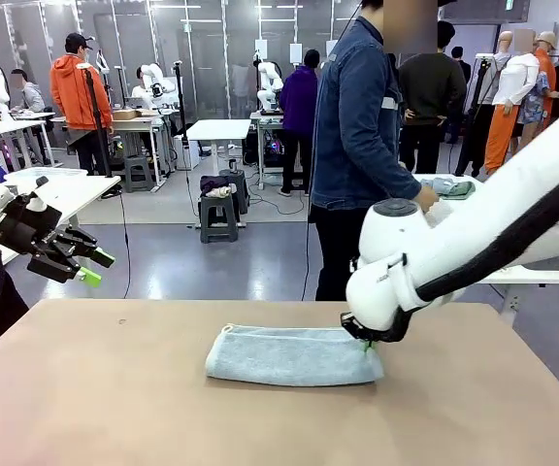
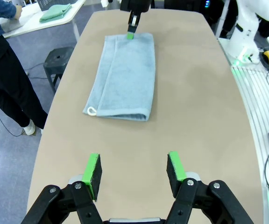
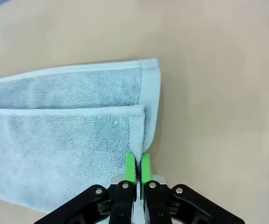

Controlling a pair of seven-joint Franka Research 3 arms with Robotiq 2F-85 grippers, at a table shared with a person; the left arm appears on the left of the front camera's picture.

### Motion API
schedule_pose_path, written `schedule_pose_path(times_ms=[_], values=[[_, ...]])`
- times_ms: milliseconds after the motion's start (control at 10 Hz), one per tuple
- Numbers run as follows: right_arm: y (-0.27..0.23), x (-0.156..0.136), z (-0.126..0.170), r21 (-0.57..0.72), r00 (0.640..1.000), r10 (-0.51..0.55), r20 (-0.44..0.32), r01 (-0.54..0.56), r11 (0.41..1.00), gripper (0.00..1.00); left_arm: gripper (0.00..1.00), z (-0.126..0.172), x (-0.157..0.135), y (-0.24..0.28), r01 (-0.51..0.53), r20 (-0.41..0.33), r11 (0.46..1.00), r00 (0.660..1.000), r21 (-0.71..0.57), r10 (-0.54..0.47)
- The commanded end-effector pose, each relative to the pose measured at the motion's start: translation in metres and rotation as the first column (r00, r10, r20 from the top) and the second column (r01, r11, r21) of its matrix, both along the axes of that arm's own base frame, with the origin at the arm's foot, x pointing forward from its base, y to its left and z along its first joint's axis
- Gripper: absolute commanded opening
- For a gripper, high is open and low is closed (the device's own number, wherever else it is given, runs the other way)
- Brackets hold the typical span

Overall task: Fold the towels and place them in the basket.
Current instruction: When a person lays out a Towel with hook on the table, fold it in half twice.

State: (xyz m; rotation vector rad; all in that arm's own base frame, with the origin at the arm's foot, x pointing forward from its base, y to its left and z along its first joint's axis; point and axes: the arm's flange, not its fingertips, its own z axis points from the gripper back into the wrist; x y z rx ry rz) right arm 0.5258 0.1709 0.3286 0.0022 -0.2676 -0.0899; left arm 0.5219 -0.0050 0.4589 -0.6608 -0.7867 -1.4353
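Observation:
A light blue towel (image 1: 294,355) lies folded into a long strip in the middle of the table, its small loop (image 2: 92,111) at one corner. My right gripper (image 3: 138,168) is shut on the hem at the towel's right end, and it also appears at the strip's far end (image 2: 131,31) in the left wrist view. My left gripper (image 1: 87,268) hangs open off the table's left edge, its green pads (image 2: 92,173) wide apart with nothing between them. A green towel (image 2: 55,11) lies on a white side table beside a dark lattice basket (image 2: 48,3).
A person in a denim jacket (image 1: 357,126) stands at the far side, one hand at the side table (image 1: 444,189). A stool (image 2: 60,58) stands on the floor beside the table. The tan tabletop (image 1: 115,388) is bare around the towel.

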Motion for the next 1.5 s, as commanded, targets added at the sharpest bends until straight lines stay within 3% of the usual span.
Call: schedule_pose_path(times_ms=[0, 300, 800, 1400], values=[[-0.007, -0.011, 0.022, 0.025, 0.997, 0.018, 0.072, -0.02, 0.999, 0.0, 0.72, 0.002, -0.002, -0.001, -0.012, 0.004, 1.0, 1.0, 0.002, 0.012], [0.015, 0.0, 0.049, 0.006, 0.992, 0.049, 0.115, -0.05, 0.999, 0.0, 0.72, 0.002, -0.002, -0.001, -0.012, 0.004, 1.0, 1.0, 0.002, 0.012], [0.13, 0.01, 0.08, -0.009, 0.987, 0.096, 0.132, -0.096, 0.995, 0.0, 0.72, 0.002, -0.002, -0.001, -0.012, 0.004, 1.0, 1.0, 0.002, 0.012], [0.203, 0.018, 0.067, 0.088, 0.996, -0.058, 0.071, 0.051, 0.995, 0.0, 0.72, 0.002, -0.002, -0.001, -0.012, 0.004, 1.0, 1.0, 0.002, 0.012]])
